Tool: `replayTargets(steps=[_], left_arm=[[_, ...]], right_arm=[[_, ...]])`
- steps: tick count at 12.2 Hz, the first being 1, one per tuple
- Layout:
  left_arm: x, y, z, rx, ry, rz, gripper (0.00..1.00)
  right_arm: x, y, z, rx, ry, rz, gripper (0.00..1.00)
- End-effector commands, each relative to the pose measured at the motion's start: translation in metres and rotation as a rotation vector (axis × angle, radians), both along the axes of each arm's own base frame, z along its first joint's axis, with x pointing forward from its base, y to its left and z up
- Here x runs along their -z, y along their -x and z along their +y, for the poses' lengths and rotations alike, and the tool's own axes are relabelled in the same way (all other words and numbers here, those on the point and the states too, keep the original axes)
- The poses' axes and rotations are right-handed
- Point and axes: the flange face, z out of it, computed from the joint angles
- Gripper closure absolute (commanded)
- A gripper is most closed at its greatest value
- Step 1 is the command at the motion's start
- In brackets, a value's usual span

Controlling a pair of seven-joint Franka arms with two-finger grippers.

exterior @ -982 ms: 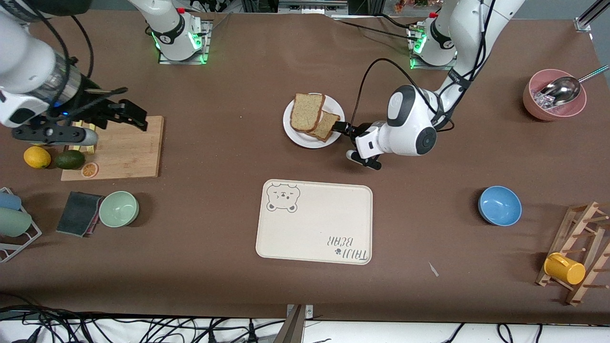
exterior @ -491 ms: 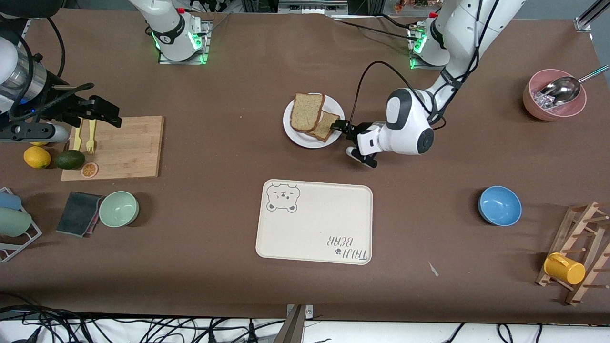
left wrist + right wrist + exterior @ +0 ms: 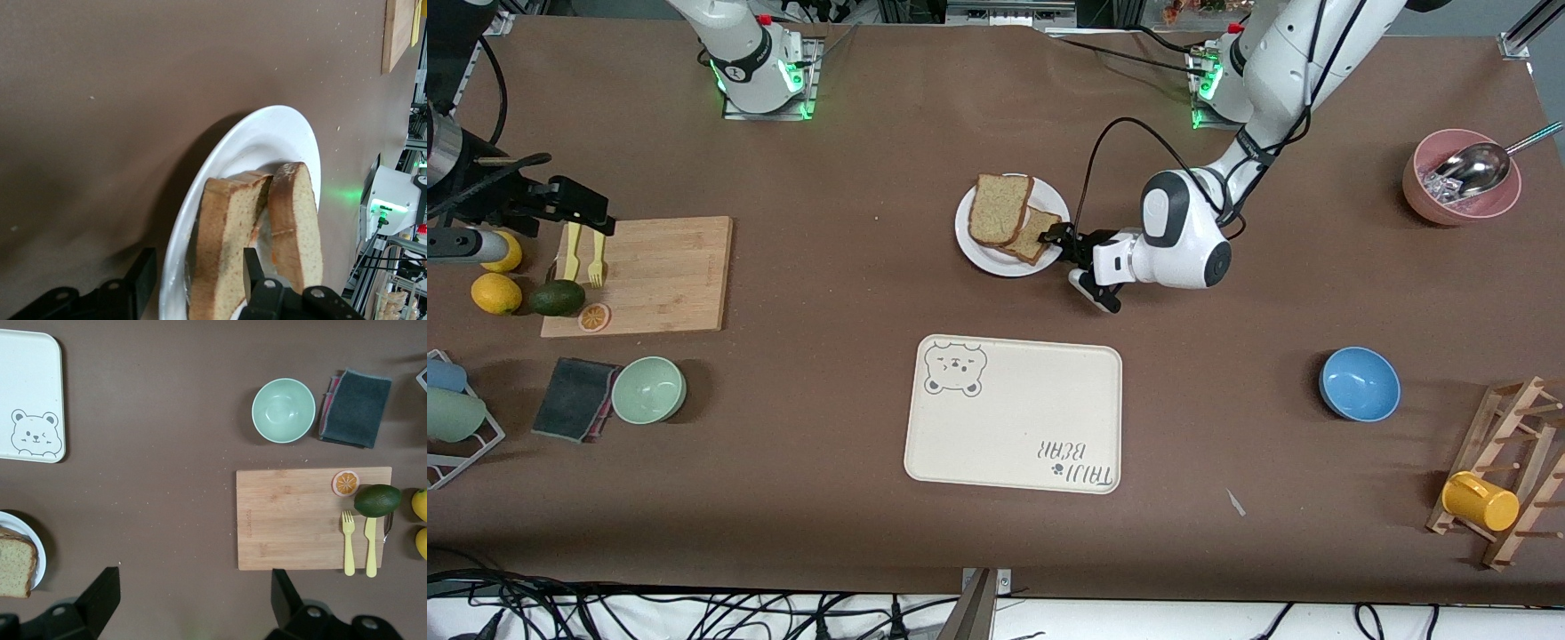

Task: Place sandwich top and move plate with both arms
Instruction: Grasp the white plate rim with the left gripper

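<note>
Brown tabletop before you, one plate (image 3: 983, 252) near its middle carrying two bread slices, sandwich top (image 3: 999, 209) leaning on the other slice (image 3: 1037, 235), left gripper (image 3: 1069, 257) half-closed around the plate's rim, right gripper (image 3: 574, 203) wide open above the cutting board's (image 3: 663, 276) edge.

The cream tray (image 3: 1014, 413) carries the upside-down words "TAIJI BEAR" beside a paw mark.
</note>
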Motion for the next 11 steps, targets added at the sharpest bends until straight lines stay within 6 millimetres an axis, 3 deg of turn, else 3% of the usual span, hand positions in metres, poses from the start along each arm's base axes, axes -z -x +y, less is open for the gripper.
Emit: replayTargets(steps=[1,4,5,7,10,11], left_arm=[[0.0028,-0.0005,0.0038,-0.007,0.028,-0.026,0.54],[0.002,-0.0037,0.009,-0.014,0.028,-0.033,0.55],[0.0018,-0.0041,0.0096,-0.015,0.03,-0.032,0.6],[0.0025,-0.0036,0.0095,-0.014,0.03,-0.03,0.79],[0.0037,-0.0034,0.011,-0.016,0.03,-0.026,0.94],[0.0073,-0.002,0.0121,-0.017,0.028,-0.018,0.94]], right_arm=[[-0.004,0.0052,0.0017,-0.007,-0.007,-0.012,0.0],[-0.0035,0.0058,0.0,-0.004,0.002,-0.007,0.0],[-0.0042,0.0046,-0.0024,-0.004,0.015,-0.017,0.0],[-0.0043,0.0045,-0.001,-0.007,0.025,-0.019,0.0],[-0.004,0.005,-0.0006,-0.015,0.053,-0.016,0.0],[-0.0037,0.0054,0.0002,-0.017,0.053,-0.013,0.0]])
